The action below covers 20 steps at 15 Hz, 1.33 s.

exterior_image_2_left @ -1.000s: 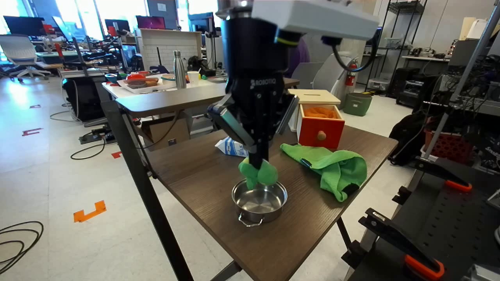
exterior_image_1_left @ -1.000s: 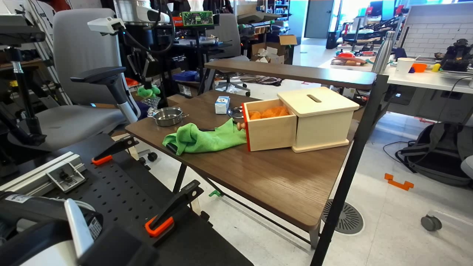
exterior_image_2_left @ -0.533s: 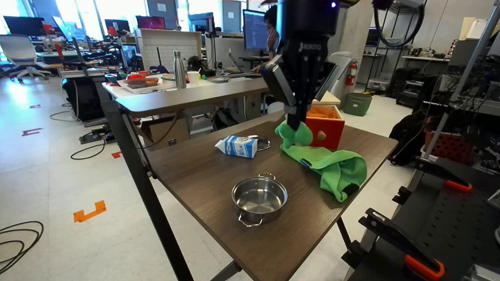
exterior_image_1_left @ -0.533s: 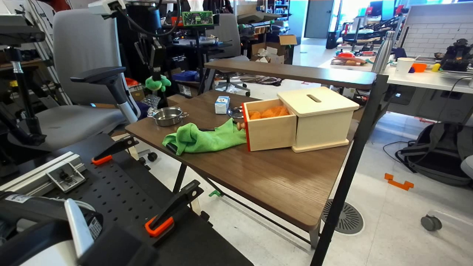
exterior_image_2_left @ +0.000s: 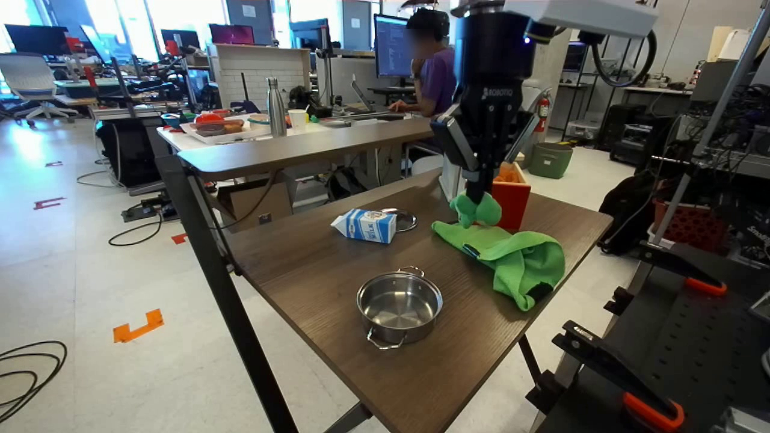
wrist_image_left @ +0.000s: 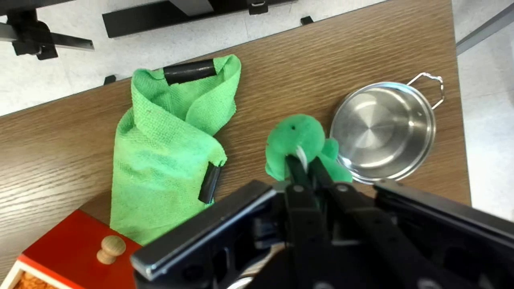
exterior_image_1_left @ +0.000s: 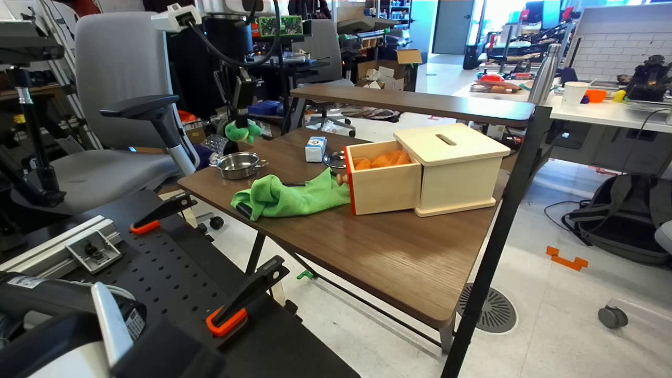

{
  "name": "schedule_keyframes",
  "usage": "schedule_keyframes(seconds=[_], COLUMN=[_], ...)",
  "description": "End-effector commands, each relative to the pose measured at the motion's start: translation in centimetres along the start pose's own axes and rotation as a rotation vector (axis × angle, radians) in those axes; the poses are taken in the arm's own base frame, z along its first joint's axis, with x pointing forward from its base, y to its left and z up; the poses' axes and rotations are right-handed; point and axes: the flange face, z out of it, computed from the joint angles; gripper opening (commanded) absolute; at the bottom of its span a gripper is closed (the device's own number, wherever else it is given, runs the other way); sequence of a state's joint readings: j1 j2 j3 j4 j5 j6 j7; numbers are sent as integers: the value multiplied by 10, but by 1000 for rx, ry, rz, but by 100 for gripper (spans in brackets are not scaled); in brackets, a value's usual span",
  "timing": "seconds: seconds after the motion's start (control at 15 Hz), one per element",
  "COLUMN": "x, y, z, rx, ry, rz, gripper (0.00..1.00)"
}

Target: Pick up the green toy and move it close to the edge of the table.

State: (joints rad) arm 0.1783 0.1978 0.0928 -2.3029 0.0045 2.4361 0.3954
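Note:
The green toy (exterior_image_2_left: 488, 211) is a small round plush with a dark eye and a white mouth strip, seen in the wrist view (wrist_image_left: 299, 130). My gripper (wrist_image_left: 306, 159) is shut on it and holds it in the air. In an exterior view the toy (exterior_image_1_left: 253, 129) hangs behind the pot. The table (exterior_image_2_left: 289, 276) is dark brown wood on black legs; its top also shows in an exterior view (exterior_image_1_left: 399, 262). In the wrist view the toy overlaps the pot's left rim, and its height above the table cannot be judged exactly.
A rumpled green cloth (exterior_image_2_left: 520, 258) lies near a table edge. A steel pot (exterior_image_2_left: 400, 304) stands near a corner. A milk carton (exterior_image_2_left: 366, 225) and a round metal lid (exterior_image_2_left: 406, 221) lie behind. A wooden box (exterior_image_1_left: 462, 173) has its red-fronted drawer (wrist_image_left: 80, 249) open.
My gripper, still holding the toy, has moved from over the pot toward the drawer and cloth. The table objects have not moved.

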Motion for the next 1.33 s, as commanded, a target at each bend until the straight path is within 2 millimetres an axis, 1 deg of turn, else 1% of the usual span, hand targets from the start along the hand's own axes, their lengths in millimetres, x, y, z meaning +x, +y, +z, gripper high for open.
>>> schedule_keyframes(seconds=[0.0, 0.33, 0.6, 1.0, 1.07, 1.13, 1.27], x=[7, 4, 3, 11, 13, 14, 16], y=[7, 10, 11, 1, 0, 0, -1], z=[21, 54, 76, 96, 98, 100, 102], rx=[3, -18, -8, 47, 51, 54, 57], ry=[-20, -80, -124, -120, -124, -127, -130], rz=[26, 42, 69, 122, 133, 139, 146], gripper=[2, 2, 2, 2, 32, 33, 46])
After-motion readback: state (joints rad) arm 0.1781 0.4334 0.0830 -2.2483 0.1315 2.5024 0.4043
